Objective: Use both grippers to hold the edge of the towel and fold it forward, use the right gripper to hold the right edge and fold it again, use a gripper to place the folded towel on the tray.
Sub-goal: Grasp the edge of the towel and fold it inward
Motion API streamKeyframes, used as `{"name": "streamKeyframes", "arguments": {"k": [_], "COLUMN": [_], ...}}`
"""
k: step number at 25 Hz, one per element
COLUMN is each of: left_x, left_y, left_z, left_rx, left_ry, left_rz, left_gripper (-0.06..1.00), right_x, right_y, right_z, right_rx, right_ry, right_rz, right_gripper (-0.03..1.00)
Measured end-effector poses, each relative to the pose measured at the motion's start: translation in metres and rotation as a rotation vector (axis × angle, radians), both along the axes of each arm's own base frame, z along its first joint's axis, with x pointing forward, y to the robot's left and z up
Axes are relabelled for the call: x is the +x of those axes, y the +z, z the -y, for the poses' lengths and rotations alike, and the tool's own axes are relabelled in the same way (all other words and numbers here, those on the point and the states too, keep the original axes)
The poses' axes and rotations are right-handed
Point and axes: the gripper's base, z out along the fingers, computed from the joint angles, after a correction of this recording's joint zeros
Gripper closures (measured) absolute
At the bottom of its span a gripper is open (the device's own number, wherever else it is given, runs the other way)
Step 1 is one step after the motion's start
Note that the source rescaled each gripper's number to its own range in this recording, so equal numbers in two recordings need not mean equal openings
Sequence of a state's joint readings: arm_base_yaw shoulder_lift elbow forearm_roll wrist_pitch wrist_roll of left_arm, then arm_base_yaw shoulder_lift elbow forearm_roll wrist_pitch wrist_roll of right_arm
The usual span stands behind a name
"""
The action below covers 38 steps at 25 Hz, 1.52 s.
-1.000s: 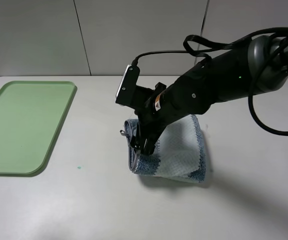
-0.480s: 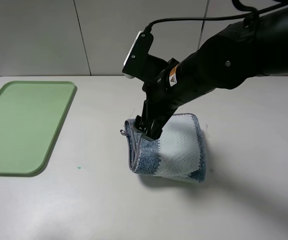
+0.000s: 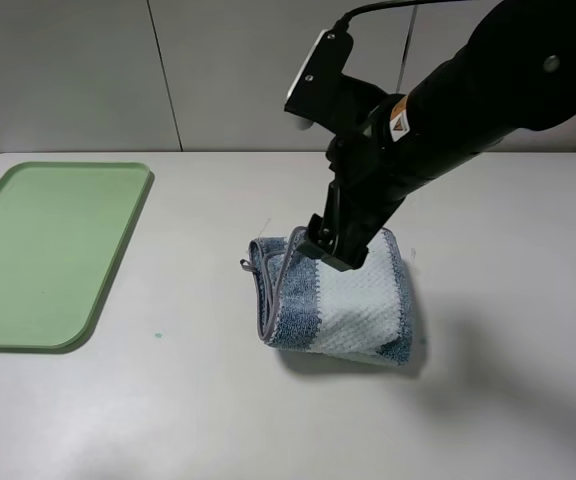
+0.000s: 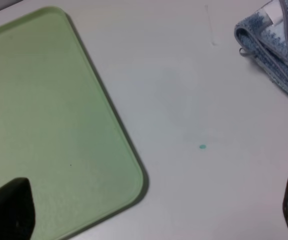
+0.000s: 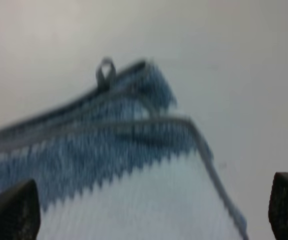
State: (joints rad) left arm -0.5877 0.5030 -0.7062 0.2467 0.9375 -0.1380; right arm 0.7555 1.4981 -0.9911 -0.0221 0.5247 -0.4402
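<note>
The towel (image 3: 343,305) lies folded in a thick bundle on the table, with blue-grey and white stripes and its grey hem (image 3: 265,305) and small loop (image 3: 244,265) on the left side. My right gripper (image 3: 334,252) is rising well above the towel, open and holding nothing. In the right wrist view the gripper (image 5: 149,209) has its fingertips (image 5: 11,210) spread wide over the striped towel (image 5: 134,200), with the loop (image 5: 105,72) beyond. The left gripper (image 4: 151,207) is open above the near corner of the pale green tray (image 4: 44,115), with the towel (image 4: 276,55) far off.
The tray (image 3: 48,250) sits at the table's left edge, well apart from the towel. A tiny green speck (image 3: 158,334) marks the table between them. A grey panelled wall (image 3: 168,70) stands behind the table. The left arm does not show in the exterior view.
My right arm has lifted and swung back to the right, from low against the towel's left hem to well above the towel. The towel's folded edge looks unchanged.
</note>
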Motion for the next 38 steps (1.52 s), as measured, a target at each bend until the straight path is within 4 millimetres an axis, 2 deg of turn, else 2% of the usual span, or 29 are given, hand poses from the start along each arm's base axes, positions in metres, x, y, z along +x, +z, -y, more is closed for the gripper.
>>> {"name": "streamKeyframes", "arguments": {"k": [8, 16, 23, 29, 32, 38], "left_x": [0.000, 0.000, 0.000, 0.000, 0.000, 0.000], "left_y": [0.000, 0.000, 0.000, 0.000, 0.000, 0.000], "left_z": [0.000, 0.000, 0.000, 0.000, 0.000, 0.000], "left_rx": [0.000, 0.000, 0.000, 0.000, 0.000, 0.000], "left_ry": [0.000, 0.000, 0.000, 0.000, 0.000, 0.000], "left_rz": [0.000, 0.000, 0.000, 0.000, 0.000, 0.000], "left_gripper": [-0.06, -0.06, -0.06, -0.06, -0.06, -0.06], "right_x": [-0.001, -0.004, -0.015, -0.039, -0.053, -0.090], "right_y": [0.027, 0.057, 0.075, 0.083, 0.080, 0.063], "right_z": [0.054, 0.115, 0.162, 0.188, 0.199, 0.217], "right_rx": [-0.058, -0.075, -0.044, -0.001, 0.039, 0.102], "right_ry": [-0.174, -0.380, -0.606, -0.782, -0.865, -0.990], "right_rz": [-0.067, -0.034, -0.039, -0.068, -0.071, -0.083], "right_gripper": [-0.03, -0.03, -0.03, -0.03, -0.03, -0.03]}}
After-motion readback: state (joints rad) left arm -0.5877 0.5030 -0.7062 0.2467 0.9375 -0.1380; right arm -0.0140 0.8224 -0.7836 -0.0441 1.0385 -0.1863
